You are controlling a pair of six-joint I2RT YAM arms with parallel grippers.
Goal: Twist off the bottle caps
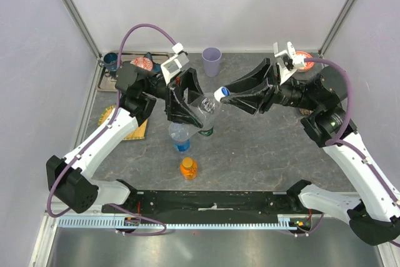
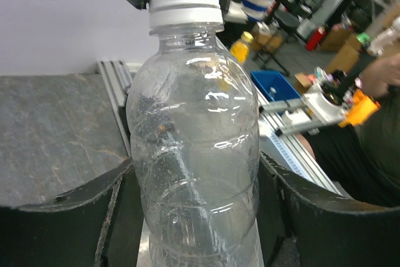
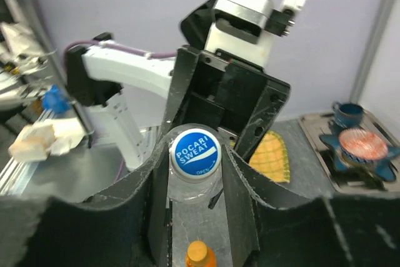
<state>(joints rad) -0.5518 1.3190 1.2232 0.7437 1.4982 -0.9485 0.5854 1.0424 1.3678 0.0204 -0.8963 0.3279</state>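
My left gripper (image 1: 190,107) is shut on the plain clear bottle (image 1: 205,108) and holds it tilted above the table, its neck towards the right arm. In the left wrist view the bottle (image 2: 194,154) fills the space between my fingers. Its blue and white cap (image 1: 222,94) sits between the fingers of my right gripper (image 1: 227,95), which are opening. A blue-label bottle (image 1: 180,137) and a short orange bottle (image 1: 189,168) stand below. The green-label bottle (image 1: 206,130) is partly hidden behind the held one.
A purple cup (image 1: 212,60) stands at the back. A tray (image 1: 106,76) with a mug and a pink dish is at the back left, with a yellow cloth (image 1: 115,117) near it. Another pink item (image 1: 302,59) is at the back right.
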